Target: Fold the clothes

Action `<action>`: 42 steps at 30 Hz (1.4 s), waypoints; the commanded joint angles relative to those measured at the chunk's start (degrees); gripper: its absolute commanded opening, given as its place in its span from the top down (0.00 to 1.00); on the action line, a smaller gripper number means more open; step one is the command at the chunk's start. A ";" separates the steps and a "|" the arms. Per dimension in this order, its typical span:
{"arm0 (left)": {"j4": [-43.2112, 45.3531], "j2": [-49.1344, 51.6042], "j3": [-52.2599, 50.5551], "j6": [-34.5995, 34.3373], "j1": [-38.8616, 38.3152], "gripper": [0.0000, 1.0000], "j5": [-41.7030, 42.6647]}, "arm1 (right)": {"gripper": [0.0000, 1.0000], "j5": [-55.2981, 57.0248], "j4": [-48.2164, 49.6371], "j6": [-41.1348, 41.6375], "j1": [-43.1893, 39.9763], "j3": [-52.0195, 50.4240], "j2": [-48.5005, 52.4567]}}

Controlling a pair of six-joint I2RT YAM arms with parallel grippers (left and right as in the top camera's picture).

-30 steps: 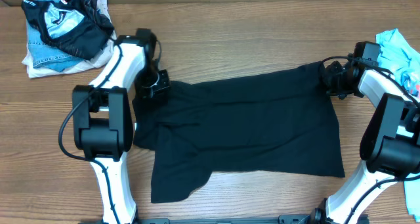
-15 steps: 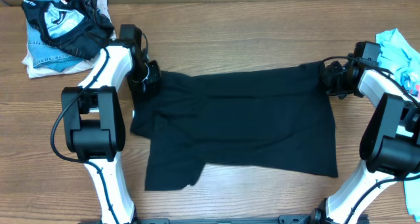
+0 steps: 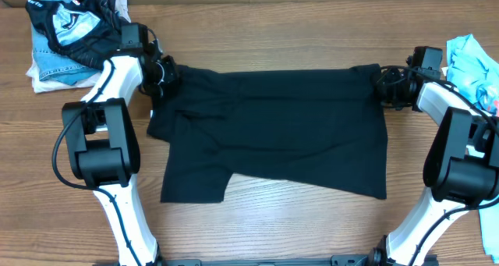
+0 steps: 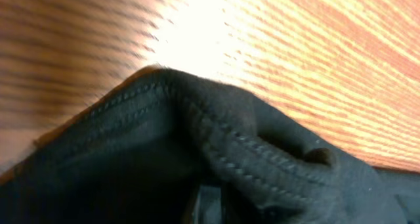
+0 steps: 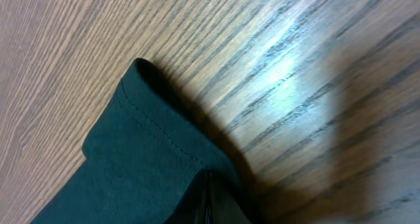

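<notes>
The black T-shirt (image 3: 273, 129) lies spread across the middle of the wooden table, one sleeve hanging toward the near left. My left gripper (image 3: 160, 72) is opening at its far left corner; the left wrist view shows a bunched stitched hem (image 4: 216, 145) right at the jaws. My right gripper (image 3: 384, 86) is shut on its far right corner; the right wrist view shows a folded hem (image 5: 151, 138) pinched at the bottom edge (image 5: 209, 204). Both corners are at about the same distance from the far table edge.
A pile of other clothes (image 3: 74, 36), black-and-pale-blue patterned on denim and white, sits at the far left corner next to my left arm. A light blue garment (image 3: 472, 63) lies at the far right edge, next to my right arm. Bare wood (image 3: 312, 227) lies near the front.
Both grippers have drawn the shirt toward the far side of the table. The left gripper moved farther back and left, and the shirt's top edge now lies straighter and stretched between them.
</notes>
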 commanded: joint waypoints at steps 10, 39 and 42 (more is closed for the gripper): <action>-19.12 4.59 20.24 7.69 3.02 0.00 -5.97 | 0.22 4.52 -25.33 -4.61 -0.57 23.54 1.11; -60.54 -9.51 65.77 6.27 -1.09 0.00 -1.92 | 0.15 5.35 -77.77 -5.90 -0.35 61.86 -14.16; -60.54 -15.04 62.79 6.51 -3.52 0.00 -0.33 | 0.14 5.03 -77.79 -6.16 0.50 60.76 -16.79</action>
